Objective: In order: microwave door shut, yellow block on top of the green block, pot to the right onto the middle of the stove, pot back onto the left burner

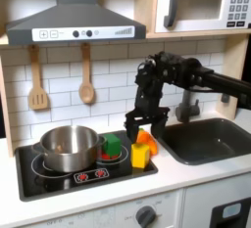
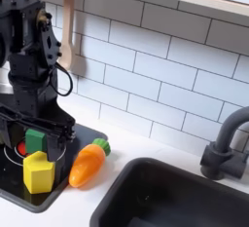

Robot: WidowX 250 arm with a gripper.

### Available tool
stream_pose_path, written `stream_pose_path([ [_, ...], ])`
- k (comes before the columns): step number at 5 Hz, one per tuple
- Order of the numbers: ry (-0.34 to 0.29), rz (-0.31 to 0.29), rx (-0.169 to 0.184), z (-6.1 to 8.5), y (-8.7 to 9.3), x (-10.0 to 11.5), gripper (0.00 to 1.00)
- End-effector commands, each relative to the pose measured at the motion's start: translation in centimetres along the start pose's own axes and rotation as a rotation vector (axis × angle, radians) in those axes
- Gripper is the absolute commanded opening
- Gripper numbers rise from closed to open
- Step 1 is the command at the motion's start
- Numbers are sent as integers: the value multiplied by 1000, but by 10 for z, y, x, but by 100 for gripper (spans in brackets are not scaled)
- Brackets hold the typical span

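I see the microwave door (image 1: 192, 6) shut flush with its cabinet at the 1 o'clock corner of the first exterior view, its curved grey handle on the door's left edge.

On the worktop (image 1: 196, 178) the stove (image 1: 39, 181) lies at about 8 o'clock in the first exterior view. The pot (image 1: 69, 146) sits on the left burner (image 1: 37, 161), covering most of its rings. Just at 3 o'clock from the pot stands the green block (image 1: 113, 146), on the stove's right half with a small red piece (image 1: 111, 158) at its base. The yellow block (image 1: 141, 155) stands on the stove's right front corner, at 4 o'clock from the green block and close beside it, not on top of it. An orange carrot-shaped toy (image 2: 88, 164) lies just off the stove's edge, at 3 o'clock from the yellow block in the second exterior view.

My claw (image 1: 137, 126) hangs from the black arm (image 1: 186, 73), which reaches in from 3 o'clock over the sink (image 1: 211, 139). In the first exterior view it hovers just above the yellow block. In the second exterior view the claw (image 2: 39, 124) is low over the green block (image 2: 35, 139) and yellow block (image 2: 39, 171); its fingers look parted with nothing between them, though the dark frame makes this hard to judge.

Two wooden utensils (image 1: 37, 80) hang on the tiled wall under the range hood (image 1: 74, 22).
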State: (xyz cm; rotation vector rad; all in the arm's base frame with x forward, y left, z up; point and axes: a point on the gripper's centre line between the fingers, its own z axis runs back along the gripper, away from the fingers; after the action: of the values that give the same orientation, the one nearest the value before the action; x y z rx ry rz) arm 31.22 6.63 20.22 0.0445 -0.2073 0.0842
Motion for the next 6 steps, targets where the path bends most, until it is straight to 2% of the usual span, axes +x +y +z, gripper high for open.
stream_pose_path([
  [1, 26, -11, -7, -5, -4, -9, 100],
  [2, 51, -1, -6, -11, -4, -13, 100],
  [5, 42, 27, -2, -15, -12, -5, 100],
  [6, 56, 39, 8, -22, -11, -1, 100],
])
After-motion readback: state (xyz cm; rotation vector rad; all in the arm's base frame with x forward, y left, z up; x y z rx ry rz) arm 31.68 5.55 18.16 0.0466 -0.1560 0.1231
